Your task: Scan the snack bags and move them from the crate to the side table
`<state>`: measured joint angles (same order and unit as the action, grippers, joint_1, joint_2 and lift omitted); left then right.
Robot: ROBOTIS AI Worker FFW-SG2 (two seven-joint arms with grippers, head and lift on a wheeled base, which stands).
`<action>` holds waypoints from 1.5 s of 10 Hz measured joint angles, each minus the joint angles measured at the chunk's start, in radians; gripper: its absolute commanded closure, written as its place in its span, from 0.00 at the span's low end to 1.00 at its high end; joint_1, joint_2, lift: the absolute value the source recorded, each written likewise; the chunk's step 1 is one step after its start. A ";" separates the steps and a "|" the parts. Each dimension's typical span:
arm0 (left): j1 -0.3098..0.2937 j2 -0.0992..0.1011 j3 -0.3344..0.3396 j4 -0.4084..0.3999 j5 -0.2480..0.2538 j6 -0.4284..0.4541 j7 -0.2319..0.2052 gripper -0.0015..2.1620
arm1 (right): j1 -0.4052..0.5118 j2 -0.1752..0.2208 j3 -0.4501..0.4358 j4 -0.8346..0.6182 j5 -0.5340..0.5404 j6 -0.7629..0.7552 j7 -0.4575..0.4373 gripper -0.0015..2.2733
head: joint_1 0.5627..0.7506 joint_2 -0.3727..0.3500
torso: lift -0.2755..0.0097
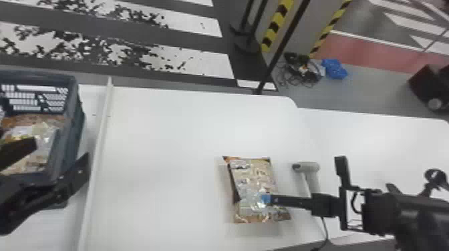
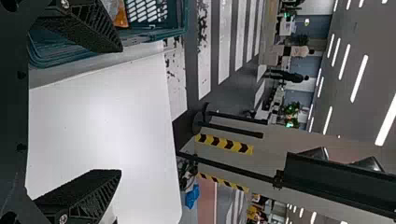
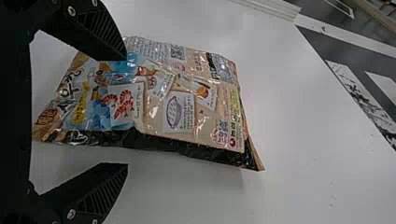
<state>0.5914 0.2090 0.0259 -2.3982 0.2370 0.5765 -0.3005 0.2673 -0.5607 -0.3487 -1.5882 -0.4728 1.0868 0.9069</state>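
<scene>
The main white tabletop (image 1: 167, 133) stretches across the head view, its rounded far corner meeting a second white tabletop (image 1: 384, 137) on my right. The crate (image 1: 75, 103) stands at my left, beyond a raised white rail (image 1: 102, 133), with packaged snacks (image 1: 36, 130) inside.

My right arm comes in from the right edge, its hand (image 1: 304, 179) pointing left across the tabletop. The right wrist view shows its two fingers spread wide, one overlapping the snack bag (image 1: 252, 180) and the other off to its side; one end of the bag is between them (whether that overlapping finger touches the wrapper, I cannot tell). My left hand (image 1: 61, 149) is by the crate's near right side, its fingers wide apart with nothing held.

The snack bag lies on the main tabletop, print side up, well apart from the rail, with a broad white stretch between them. The right wrist view gives me its shrimp pictures, small codes and dark side fold; the head view gives me the handheld scanner (image 1: 305, 167) just beside it, partly behind my right hand.
</scene>
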 measured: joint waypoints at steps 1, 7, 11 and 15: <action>-0.002 0.000 -0.005 -0.001 -0.005 0.002 0.001 0.03 | -0.005 0.004 0.017 0.003 0.002 -0.003 0.019 0.55 | 0.70 0.04 | 0.66; 0.002 0.006 -0.016 -0.007 -0.012 0.003 0.000 0.03 | 0.061 0.038 -0.055 -0.100 -0.056 0.036 -0.003 0.98 | 0.70 0.05 | 0.66; -0.006 0.007 -0.030 0.014 -0.022 0.003 0.000 0.03 | 0.144 0.158 -0.315 -0.342 -0.260 -0.031 -0.146 0.99 | 0.70 0.03 | 0.66; -0.028 0.011 -0.060 0.048 -0.045 0.002 0.001 0.03 | -0.022 0.083 -0.374 -0.080 -0.236 -0.406 -0.525 0.99 | 0.70 0.03 | 0.66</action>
<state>0.5630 0.2202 -0.0338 -2.3507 0.1917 0.5787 -0.2992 0.2448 -0.4773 -0.7222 -1.6681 -0.7088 0.6812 0.3820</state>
